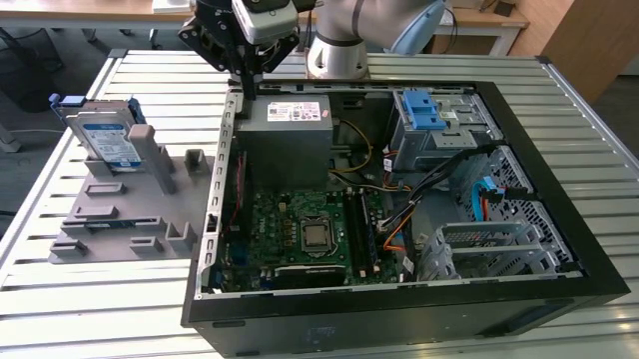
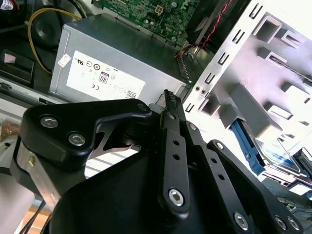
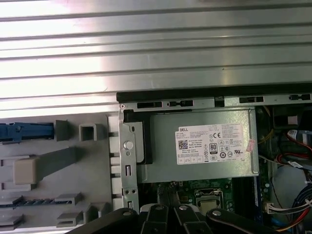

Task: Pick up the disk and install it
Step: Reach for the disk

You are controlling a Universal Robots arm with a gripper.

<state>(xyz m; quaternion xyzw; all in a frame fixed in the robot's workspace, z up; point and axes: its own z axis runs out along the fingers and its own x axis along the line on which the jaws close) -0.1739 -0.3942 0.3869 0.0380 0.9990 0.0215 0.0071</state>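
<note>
My fingers [image 1: 245, 81] are pinched together with nothing between them. In the exterior view they hang at the upper middle of the frame, over the back edge of the open computer case [image 1: 559, 295] and just above the grey power supply [image 1: 289, 146]. The disk [image 1: 106, 140] stands upright in the grey holder [image 1: 120, 224] on the desk [image 1: 100, 307], at the left of the frame, well apart from me.

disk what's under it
A grey holder; the disk stands tilted in one of its slots. The disk's bottom edge is covered by the holder's posts.
</note>
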